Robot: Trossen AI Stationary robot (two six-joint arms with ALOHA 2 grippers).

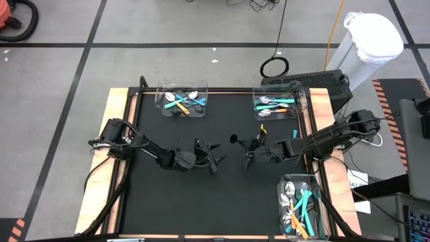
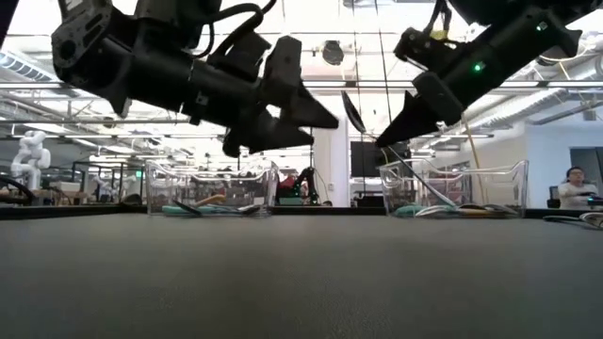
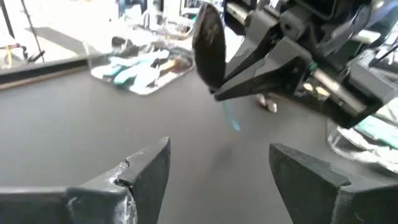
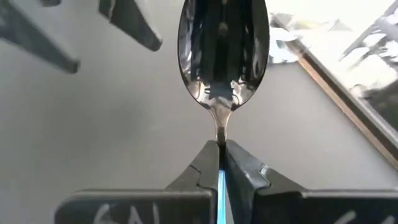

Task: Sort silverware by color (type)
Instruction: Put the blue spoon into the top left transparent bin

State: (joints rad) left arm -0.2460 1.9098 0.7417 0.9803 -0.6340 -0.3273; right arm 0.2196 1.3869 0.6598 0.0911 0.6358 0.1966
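My right gripper (image 4: 221, 152) is shut on a spoon (image 4: 222, 43) with a shiny silver bowl and a teal handle, above the middle of the black table (image 1: 188, 202). My left gripper (image 3: 217, 155) stands open just left of it (image 1: 215, 156), its fingers pointing at the spoon and touching nothing. More silverware with teal and orange handles lies in three clear bins. My right gripper pinches the spoon between its two fingers where the thin metal neck meets the teal handle (image 4: 221, 140). The fingers come slanting down from the table's right. The spoon is lifted clear, its bowl (image 3: 208, 37) up past the fingertips and the teal handle (image 3: 231, 118) out below them.
Clear bins with silverware stand at the far left (image 1: 183, 99), the far right (image 1: 277, 101) and the near right (image 1: 301, 205). The wooden table rim (image 1: 117, 107) frames the black mat. A white bin (image 1: 366, 40) stands beyond the table's far right corner.
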